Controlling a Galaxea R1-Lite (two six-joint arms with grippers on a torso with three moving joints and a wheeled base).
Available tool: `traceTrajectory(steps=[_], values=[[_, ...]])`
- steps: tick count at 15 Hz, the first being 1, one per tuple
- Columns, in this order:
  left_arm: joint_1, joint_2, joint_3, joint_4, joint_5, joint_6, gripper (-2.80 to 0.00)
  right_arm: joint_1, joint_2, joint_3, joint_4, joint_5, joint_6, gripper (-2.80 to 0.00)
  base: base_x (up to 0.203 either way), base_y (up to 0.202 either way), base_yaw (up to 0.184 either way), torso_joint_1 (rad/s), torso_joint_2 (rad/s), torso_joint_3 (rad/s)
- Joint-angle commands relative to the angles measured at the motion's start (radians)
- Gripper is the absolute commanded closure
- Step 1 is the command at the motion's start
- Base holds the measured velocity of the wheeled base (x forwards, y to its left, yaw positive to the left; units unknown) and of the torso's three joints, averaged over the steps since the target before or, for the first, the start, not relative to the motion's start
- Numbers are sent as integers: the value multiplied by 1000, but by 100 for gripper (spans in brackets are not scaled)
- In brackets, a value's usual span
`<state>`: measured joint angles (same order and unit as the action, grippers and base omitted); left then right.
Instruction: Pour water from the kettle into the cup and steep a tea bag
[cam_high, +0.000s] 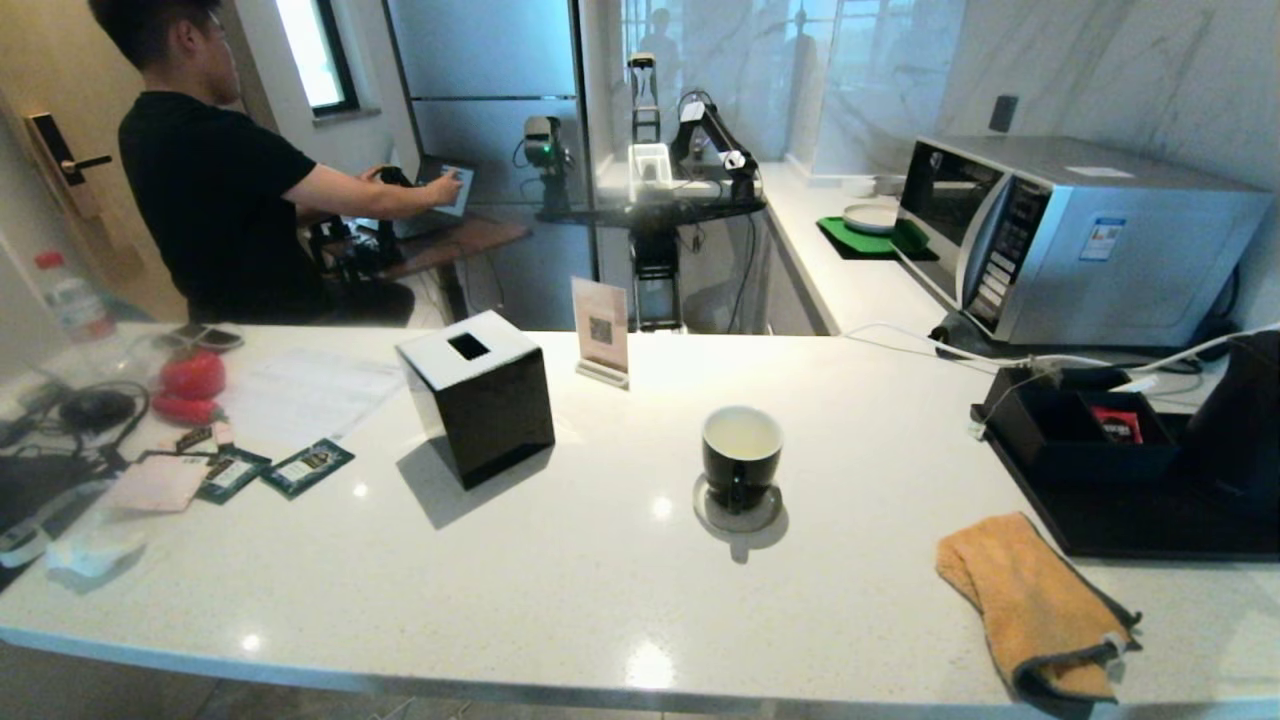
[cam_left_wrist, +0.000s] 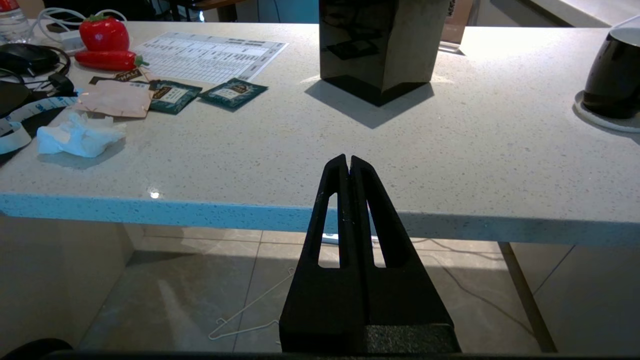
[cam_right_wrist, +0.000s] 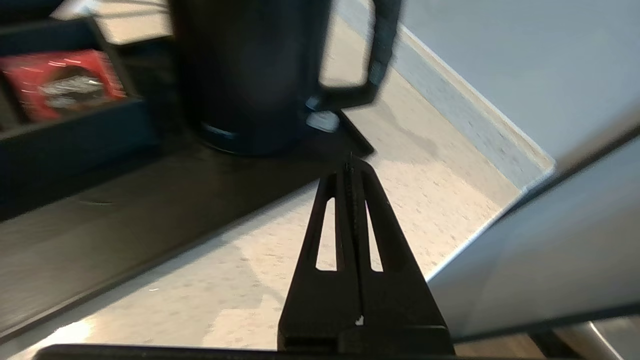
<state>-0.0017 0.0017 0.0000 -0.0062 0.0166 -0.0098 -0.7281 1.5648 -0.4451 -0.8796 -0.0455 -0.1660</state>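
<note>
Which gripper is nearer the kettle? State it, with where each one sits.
Right. The right gripper, fingers shut, points at the kettle near its base. The left gripper, also shut, hangs before the counter edge, with no kettle in its view.

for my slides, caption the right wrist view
Right end effector shut and empty, near the black kettle on its dark tray.

Glossy black cup with white inside, upright on a round grey coaster, dead centre of the counter. Matte black kettle way off at 3 o'clock from it, upright on a black tray, loop handle facing away from cup.
</note>
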Motion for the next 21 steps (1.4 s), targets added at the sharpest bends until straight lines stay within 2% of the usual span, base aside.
traceTrajectory(steps=[1,5,11,15,17,21], values=[[0,0,0,0,0,0,0,39,-44,11,1,-1,-2,0,0,0,0,0,0,0],[0,0,0,0,0,-1,0,123,-97,50,27,-2,-3,0,0,0,0,0,0,0],[0,0,0,-1,0,0,0,339,-193,149,30,-10,-3,0,0,0,0,0,0,0],[0,0,0,0,0,1,0,467,-223,184,29,-42,-4,0,0,0,0,0,0,0],[0,0,0,0,0,-1,0,499,-214,174,20,-57,-3,0,0,0,0,0,0,0],[0,0,0,0,0,1,0,501,-159,87,26,-57,1,0,0,0,0,0,0,0]])
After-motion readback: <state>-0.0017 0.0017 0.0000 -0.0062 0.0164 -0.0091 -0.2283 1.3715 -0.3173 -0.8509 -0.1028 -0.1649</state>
